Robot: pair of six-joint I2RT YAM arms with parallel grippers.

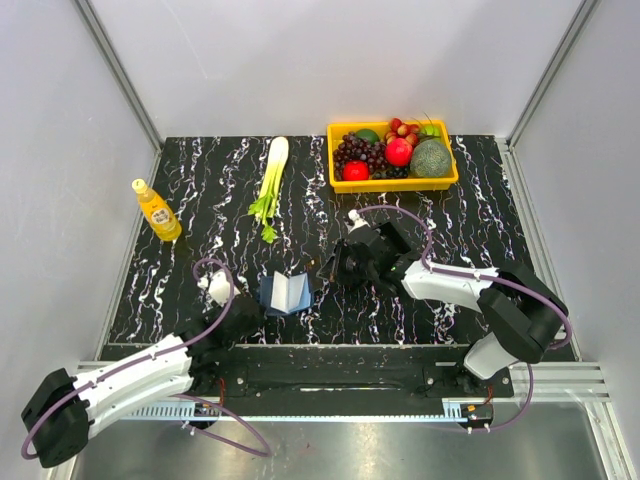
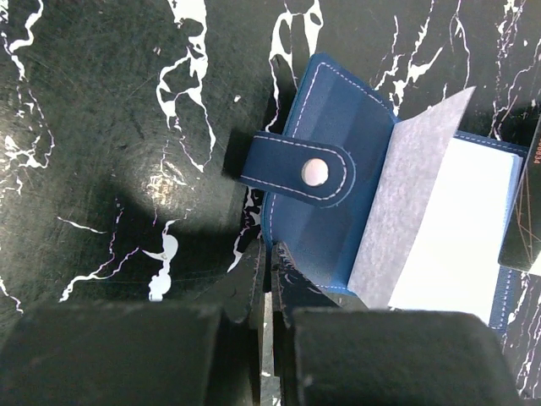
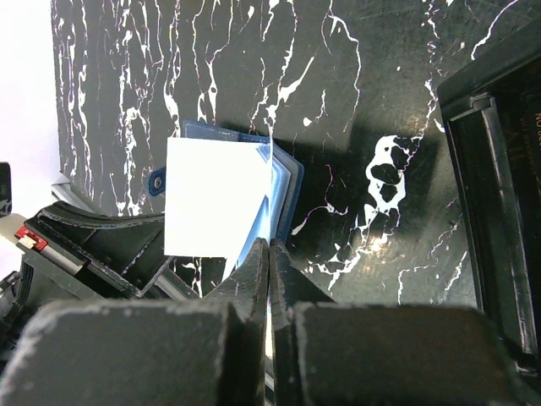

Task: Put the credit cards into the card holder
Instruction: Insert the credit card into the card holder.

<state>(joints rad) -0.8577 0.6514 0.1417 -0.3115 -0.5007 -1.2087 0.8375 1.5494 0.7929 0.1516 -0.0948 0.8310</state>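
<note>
Card holder [image 1: 287,294]: one, dark blue, lying open on the tabletop [image 1: 200,180] close to the near edge, a bit left of the middle, right between my two end effectors. My left end effector [image 2: 269,258] is pressed fully together, only a hairline slit between the fingers, with the tips at the near edge of the holder's blue cover. I can't tell if they pinch that edge or just touch it. My right end effector [image 3: 269,247] is also fully closed, with its tips at the holder's lower corner where the blue leaves fan out; it holds a thin dark card, seen edge-on. The holder has one strap [image 2: 292,169] with one metal snap stud [image 2: 314,172], white stitching, and pale inner leaves partly lifted. One dark flat piece [image 2: 522,203] overlaps the holder's far leaf in the left wrist view. It has tiny orange print, too small to read, and is the card in my right end effector. One black tray [image 3: 499,169] sits just beside the holder in the right wrist view; the lettering on it is cut off and unreadable. There is one yellow drink bottle [image 1: 157,210] near the left edge, label unreadable. One leafy green stalk [image 1: 272,180] lies toward the far edge around the middle. One yellow basket [image 1: 393,184] sits at the far edge right of the middle, holding dark grapes, red fruit and one green melon.
</note>
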